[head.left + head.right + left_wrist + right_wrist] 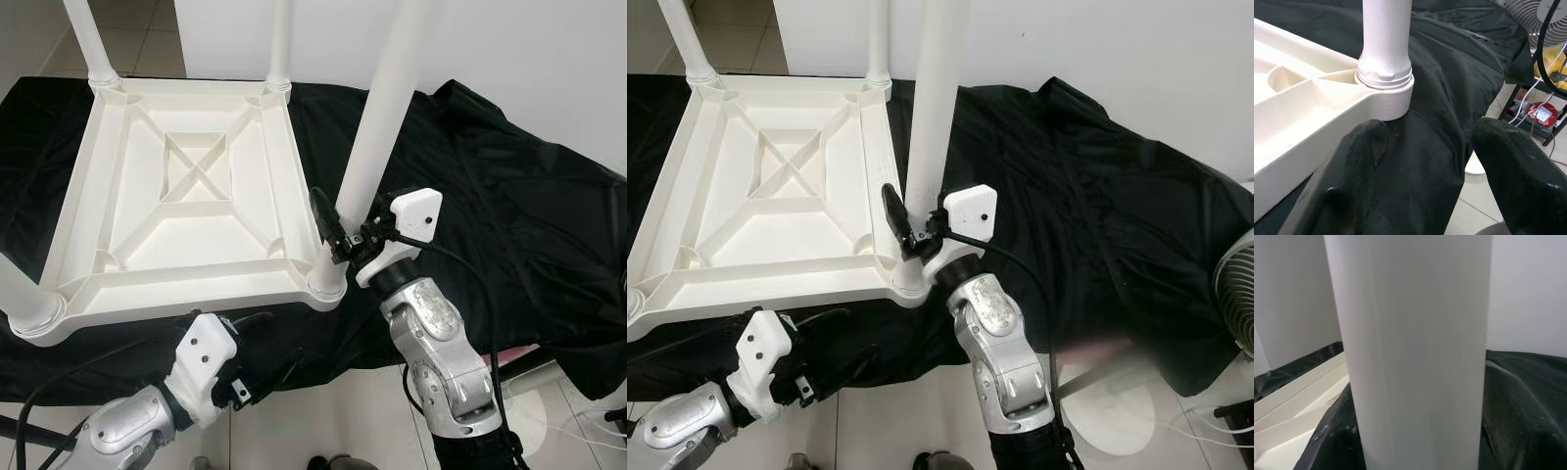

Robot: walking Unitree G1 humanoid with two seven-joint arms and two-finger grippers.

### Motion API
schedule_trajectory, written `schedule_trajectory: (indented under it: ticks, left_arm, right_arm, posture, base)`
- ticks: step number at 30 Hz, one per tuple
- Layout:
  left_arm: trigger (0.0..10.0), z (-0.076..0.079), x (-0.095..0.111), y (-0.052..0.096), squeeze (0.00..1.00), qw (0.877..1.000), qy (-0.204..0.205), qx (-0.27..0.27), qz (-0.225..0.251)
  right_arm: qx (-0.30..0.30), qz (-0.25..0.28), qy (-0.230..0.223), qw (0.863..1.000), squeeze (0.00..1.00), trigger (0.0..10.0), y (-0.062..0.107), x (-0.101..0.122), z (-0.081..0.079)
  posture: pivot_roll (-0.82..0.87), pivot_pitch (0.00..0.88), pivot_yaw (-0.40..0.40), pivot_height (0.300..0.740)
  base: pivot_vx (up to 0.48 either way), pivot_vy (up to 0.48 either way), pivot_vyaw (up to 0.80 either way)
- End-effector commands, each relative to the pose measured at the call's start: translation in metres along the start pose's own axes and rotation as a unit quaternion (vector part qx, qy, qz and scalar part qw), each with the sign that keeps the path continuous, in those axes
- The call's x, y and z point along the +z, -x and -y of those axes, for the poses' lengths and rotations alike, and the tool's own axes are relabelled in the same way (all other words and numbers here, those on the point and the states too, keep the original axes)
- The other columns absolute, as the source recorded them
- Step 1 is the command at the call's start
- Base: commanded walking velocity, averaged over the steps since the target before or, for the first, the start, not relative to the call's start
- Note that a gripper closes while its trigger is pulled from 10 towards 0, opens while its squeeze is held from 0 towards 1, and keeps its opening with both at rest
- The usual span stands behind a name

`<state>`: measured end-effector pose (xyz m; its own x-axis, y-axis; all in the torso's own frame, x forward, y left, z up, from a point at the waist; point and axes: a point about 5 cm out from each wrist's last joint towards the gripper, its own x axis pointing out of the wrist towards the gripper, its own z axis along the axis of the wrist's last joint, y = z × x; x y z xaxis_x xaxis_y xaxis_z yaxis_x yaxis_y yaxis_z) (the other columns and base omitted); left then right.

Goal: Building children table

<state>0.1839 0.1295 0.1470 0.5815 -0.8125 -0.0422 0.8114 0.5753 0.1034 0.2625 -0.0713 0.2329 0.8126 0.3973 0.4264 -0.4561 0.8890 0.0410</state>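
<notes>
Leg fitting, corner at 5 o'clock
Right gripper grasps leg; left gripper released. Advise: keep leg vertical in socket of top.

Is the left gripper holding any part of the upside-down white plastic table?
No: the left gripper is open over the black cloth, short of the upside-down white plastic table and its corner leg.

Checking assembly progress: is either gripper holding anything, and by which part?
The right gripper grips the white table leg low on its shaft, just above the corner socket. The left gripper is open and holds nothing.
</notes>
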Motion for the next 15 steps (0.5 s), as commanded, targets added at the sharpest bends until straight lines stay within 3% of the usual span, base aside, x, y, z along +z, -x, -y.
schedule_trajectory:
  ticks: [1, 2, 3, 4, 6, 7, 15]
  left_arm:
    - [10.0, 0.0039, -0.0015, 0.0026, 0.00, 1.000, 0.003, -0.028, -0.006]
    - [10.0, 0.0039, -0.0015, 0.0026, 0.00, 1.000, 0.003, -0.028, -0.006]
    - [10.0, 0.0032, -0.0018, 0.0032, 0.00, 1.000, 0.004, -0.024, -0.008]
    - [10.0, 0.0025, -0.0022, 0.0042, 0.00, 1.000, 0.005, -0.022, -0.009]
    - [10.0, 0.0021, -0.0024, 0.0050, 0.00, 1.000, 0.005, -0.020, -0.011]
    - [10.0, 0.0018, -0.0028, 0.0063, 0.00, 1.000, 0.007, -0.019, -0.013]
    - [10.0, 0.0015, -0.0054, 0.0090, 0.00, 1.000, 0.013, -0.014, -0.021]
  right_arm:
    - [-0.006, 0.001, 0.003, 1.000, 0.00, 7.8, -0.0007, 0.0025, 0.0017]
    - [-0.006, 0.001, 0.003, 1.000, 0.00, 7.8, -0.0007, 0.0025, 0.0017]
    - [-0.007, 0.002, 0.003, 1.000, 0.00, 4.9, -0.0011, 0.0030, 0.0017]
    - [-0.007, 0.002, 0.001, 1.000, 0.00, 0.0, -0.0013, 0.0032, 0.0015]
    - [-0.008, 0.002, 0.001, 1.000, 0.00, 0.0, -0.0014, 0.0034, 0.0016]
    - [-0.012, 0.001, 0.000, 1.000, 0.00, 10.0, -0.0016, 0.0043, 0.0021]
    - [-0.028, -0.005, -0.007, 1.000, 0.00, 10.0, -0.0011, 0.0042, 0.0045]
  posture:
    - [0.07, 0.118, -0.100, 0.740]
    - [0.07, 0.118, -0.100, 0.740]
    - [0.07, 0.118, -0.100, 0.740]
    - [0.07, 0.120, -0.101, 0.740]
    - [0.07, 0.120, -0.101, 0.740]
    - [0.07, 0.123, -0.102, 0.740]
    - [0.07, 0.130, -0.100, 0.740]
  base:
    - [0.000, 0.000, 0.00]
    - [0.000, 0.000, 0.00]
    - [0.000, 0.000, 0.00]
    - [0.000, 0.000, 0.00]
    - [0.000, 0.000, 0.00]
    - [0.000, 0.000, 0.00]
    - [0.000, 0.000, 0.00]
